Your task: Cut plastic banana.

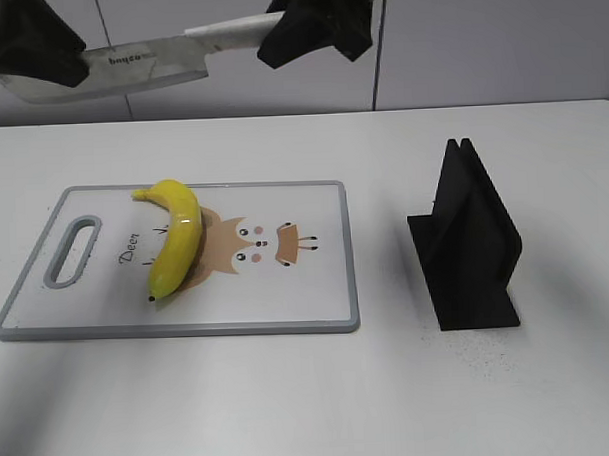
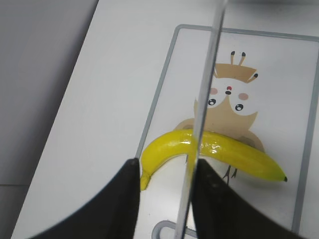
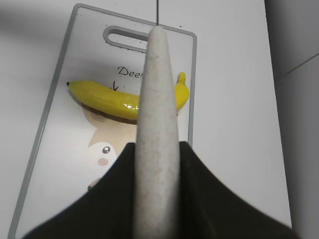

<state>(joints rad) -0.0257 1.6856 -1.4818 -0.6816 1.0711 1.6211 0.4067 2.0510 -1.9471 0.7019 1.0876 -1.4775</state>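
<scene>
The plastic banana (image 1: 175,238) lies on a white cutting board (image 1: 287,309) with a deer drawing, stem toward the back. It also shows in the left wrist view (image 2: 224,152) and the right wrist view (image 3: 109,102). My right gripper (image 1: 313,33) is shut on the pale speckled handle (image 3: 157,99) of a knife (image 1: 139,64) and holds it high above the board. The blade points left. My left gripper (image 1: 33,52) is up at the blade's tip. Its jaws (image 2: 164,199) are apart, with the blade (image 2: 207,89) between them against the right finger.
A black knife stand (image 1: 470,242) is on the white table to the right of the board. The board's handle slot (image 1: 73,251) is at its left end. A grey wall runs behind the table.
</scene>
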